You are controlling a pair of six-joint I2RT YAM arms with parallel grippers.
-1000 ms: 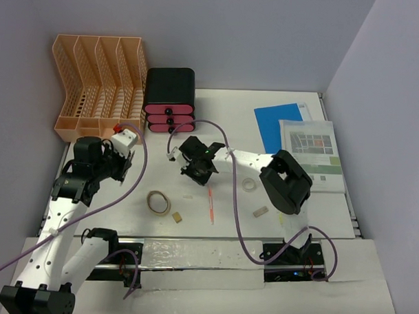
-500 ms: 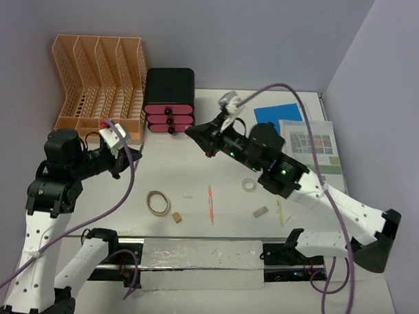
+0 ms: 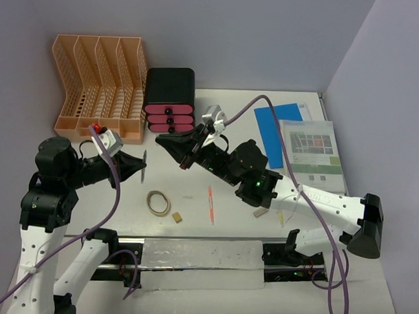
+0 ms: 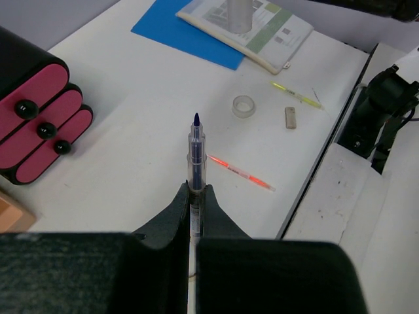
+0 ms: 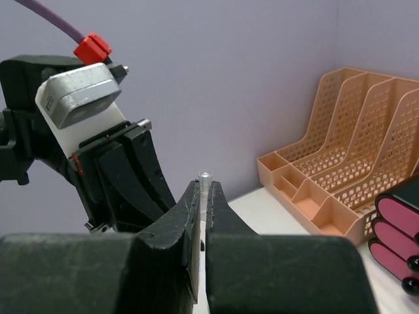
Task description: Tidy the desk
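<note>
From above, the desk [image 3: 193, 222] spreads beneath both arms, the drawer box [image 3: 169, 90] shut beside the file rack [image 3: 95, 91]. Left wrist view: the left gripper [image 4: 195, 193] clamps a blue-tipped pen [image 4: 195, 154]; the booklet [image 4: 281, 29] has unreadable print. Right wrist view: the right gripper [image 5: 203, 190] pinches a clear cap [image 5: 205, 178].

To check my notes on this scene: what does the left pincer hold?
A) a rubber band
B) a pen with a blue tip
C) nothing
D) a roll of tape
B: in the left wrist view the left pincer is shut on a pen with a blue tip; the tape roll lies on the desk.
</note>
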